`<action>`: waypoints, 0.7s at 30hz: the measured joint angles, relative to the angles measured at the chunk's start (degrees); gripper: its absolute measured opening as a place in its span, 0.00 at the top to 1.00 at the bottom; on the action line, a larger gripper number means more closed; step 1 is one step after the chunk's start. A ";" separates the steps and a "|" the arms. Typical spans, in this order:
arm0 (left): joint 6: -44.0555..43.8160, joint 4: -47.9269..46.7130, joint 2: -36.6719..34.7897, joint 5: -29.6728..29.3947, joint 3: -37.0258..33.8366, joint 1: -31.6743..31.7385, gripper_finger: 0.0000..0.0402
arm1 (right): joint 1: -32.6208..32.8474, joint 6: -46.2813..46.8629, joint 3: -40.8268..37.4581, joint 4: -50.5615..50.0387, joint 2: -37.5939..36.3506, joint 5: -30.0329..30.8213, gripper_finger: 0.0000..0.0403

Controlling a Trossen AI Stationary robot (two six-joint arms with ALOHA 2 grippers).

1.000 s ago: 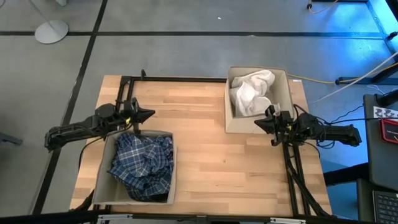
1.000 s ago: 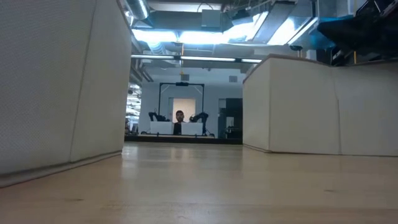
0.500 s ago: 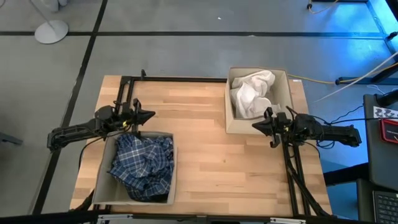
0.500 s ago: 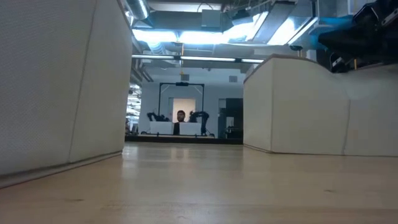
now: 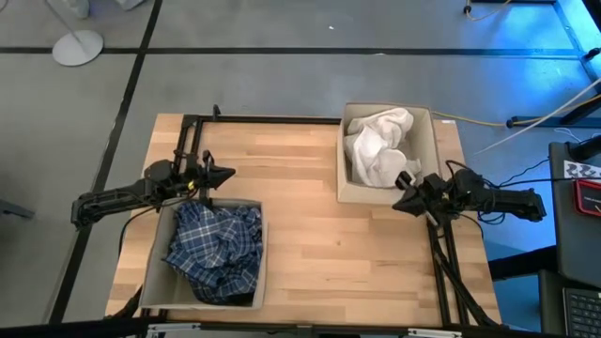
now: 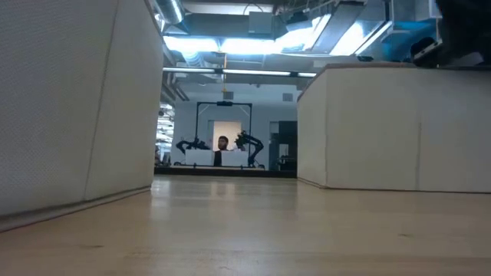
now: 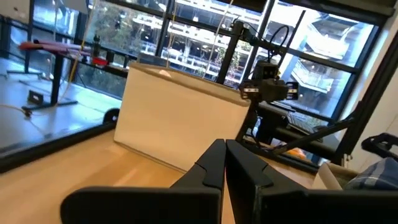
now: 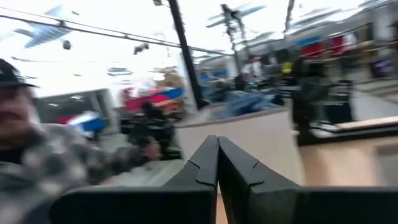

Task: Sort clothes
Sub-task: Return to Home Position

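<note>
Returning Arms: Status

Vs 0.5 s ago, we see R gripper [image 5: 398,199] shifted at corner of right bin [image 5: 424,127]; its wall now straight. L gripper [image 5: 225,174] unmoved beside left bin [image 5: 153,268]. Both finger pairs pressed together, empty. Left bin holds plaid shirt [image 5: 218,248]; right bin, white piece [image 5: 378,141]. Wood table [image 5: 300,207]; person [image 6: 222,142] in room behind.

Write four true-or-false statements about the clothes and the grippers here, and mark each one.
1. The plaid shirt lies in the bin beside the left gripper. True.
2. The white garment shares that bin with the plaid shirt. False: it lies in the other bin, near the right gripper.
3. The left gripper holds a garment. False: it is shut on nothing.
4. The right gripper is shut and holds nothing. True.
</note>
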 joint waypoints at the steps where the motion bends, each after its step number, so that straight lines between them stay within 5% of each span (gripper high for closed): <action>1: 0.81 0.09 0.00 -0.24 0.02 0.00 0.99 | -0.02 0.98 0.01 0.64 0.00 -1.24 0.97; 6: 2.20 0.19 0.00 -1.44 0.04 0.00 0.99 | -0.02 1.75 0.01 3.14 0.02 -2.46 0.97; 11: 2.35 -0.04 0.00 -4.03 0.02 -0.02 0.99 | -0.07 -1.04 2.37 8.24 0.00 2.59 0.97; 17: 2.37 -0.18 0.02 -4.28 0.00 -0.02 0.99 | 0.01 6.33 4.13 10.03 -0.07 -6.35 0.97; 21: 2.51 -0.17 0.02 -4.38 0.02 0.00 0.99 | 0.00 12.65 1.85 6.98 0.51 -5.55 0.97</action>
